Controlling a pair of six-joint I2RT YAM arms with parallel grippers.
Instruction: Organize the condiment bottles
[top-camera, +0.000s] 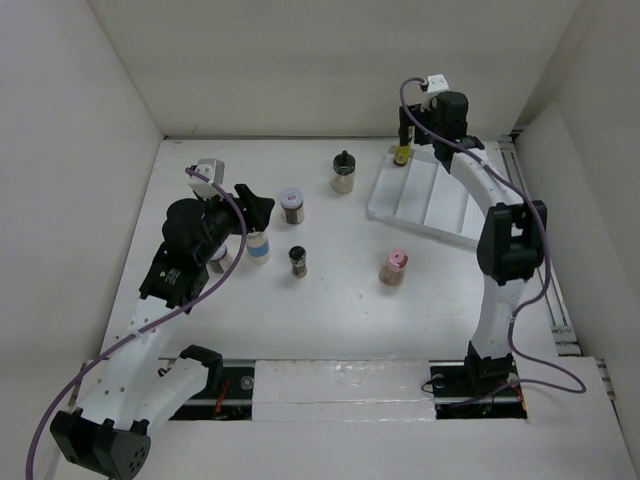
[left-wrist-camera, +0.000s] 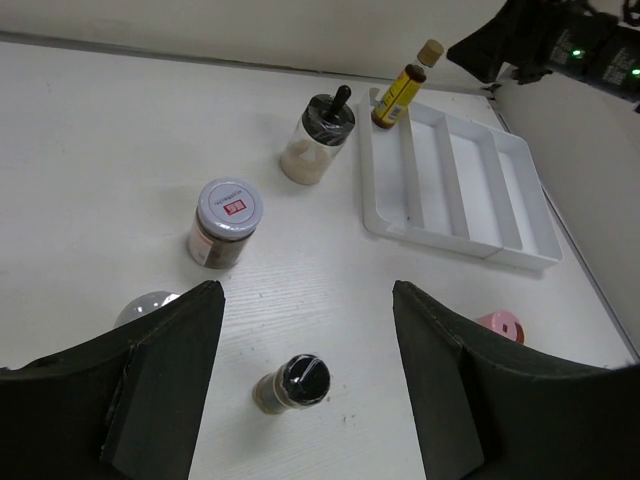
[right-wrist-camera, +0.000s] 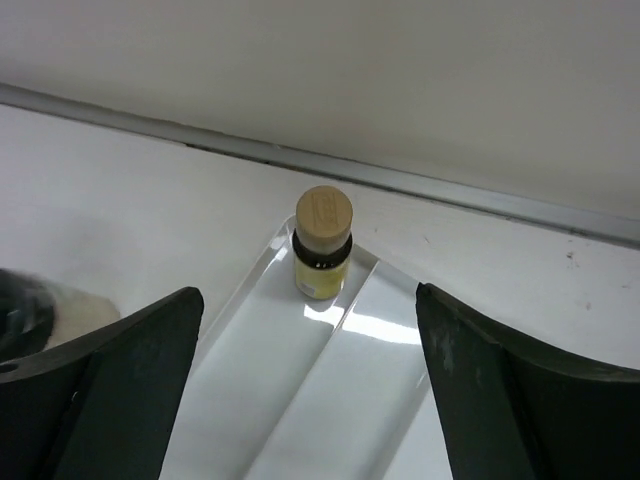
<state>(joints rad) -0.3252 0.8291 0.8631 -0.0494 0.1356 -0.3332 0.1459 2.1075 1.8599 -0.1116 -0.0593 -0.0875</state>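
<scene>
White table (top-camera: 330, 320) with pale walls around it is lying under both my arms. I am holding my left gripper (left-wrist-camera: 305, 310) partly open and empty above it; a small dark bottle (left-wrist-camera: 293, 383) is standing below the gap, with a brown jar (left-wrist-camera: 225, 222) and a black-knobbed bottle (left-wrist-camera: 320, 138) farther ahead. I am holding my right gripper (right-wrist-camera: 308, 330) wide open, gripping nothing, over the tray (right-wrist-camera: 290, 400), where the yellow bottle (right-wrist-camera: 322, 250) is standing upright at the far end of one slot. On the bare table, a pink bottle (top-camera: 395, 267) and a white bottle (top-camera: 258, 245) are standing well apart.
</scene>
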